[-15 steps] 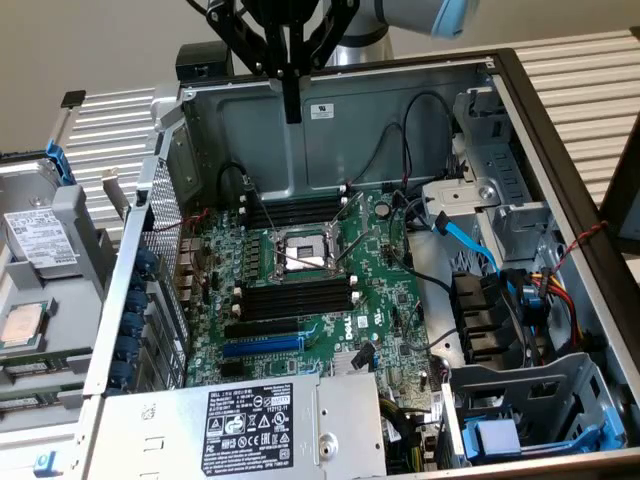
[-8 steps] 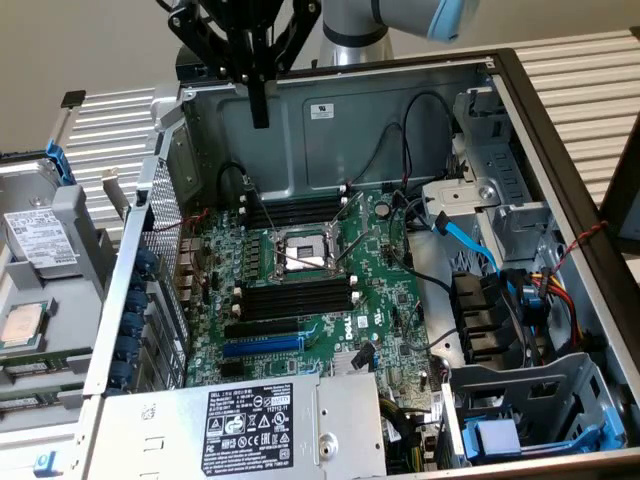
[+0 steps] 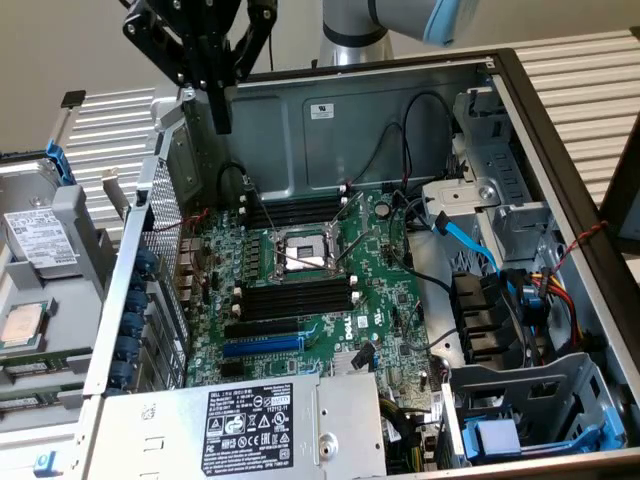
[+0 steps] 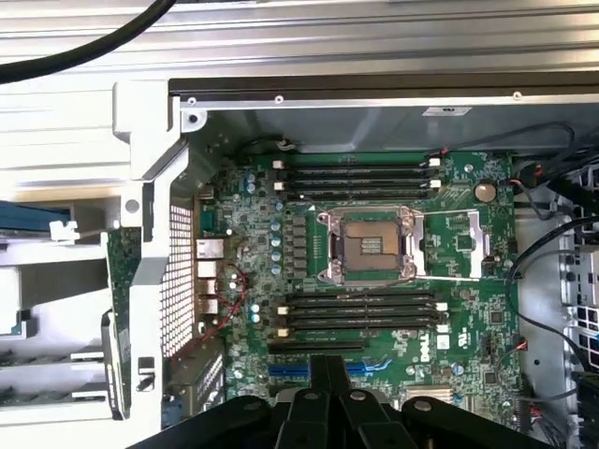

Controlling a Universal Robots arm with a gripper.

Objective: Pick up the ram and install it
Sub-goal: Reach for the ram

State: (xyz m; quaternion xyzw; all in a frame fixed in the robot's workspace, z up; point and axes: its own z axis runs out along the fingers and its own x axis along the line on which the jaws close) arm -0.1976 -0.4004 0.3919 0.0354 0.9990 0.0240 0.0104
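My gripper (image 3: 220, 122) hangs shut above the open computer case's back left corner, high over the motherboard (image 3: 390, 300), with nothing visible between its fingers. The wrist view shows the closed fingertips (image 4: 328, 363) over the board's near edge. The ram sticks lie outside the case, in the grey tray by the CPU. Two banks of black memory slots (image 3: 298, 212) (image 3: 295, 298) with white end clips flank the CPU socket (image 3: 300, 255). In the wrist view these slots (image 4: 360, 173) (image 4: 360, 313) look empty.
A blue expansion slot (image 3: 262, 345) lies near the power supply (image 3: 250, 425). Loose cables and a blue SATA lead (image 3: 470, 240) run to the drive bays on the exterior view's right. A drive carrier and a CPU (image 3: 22, 325) sit outside the case on the exterior view's left.
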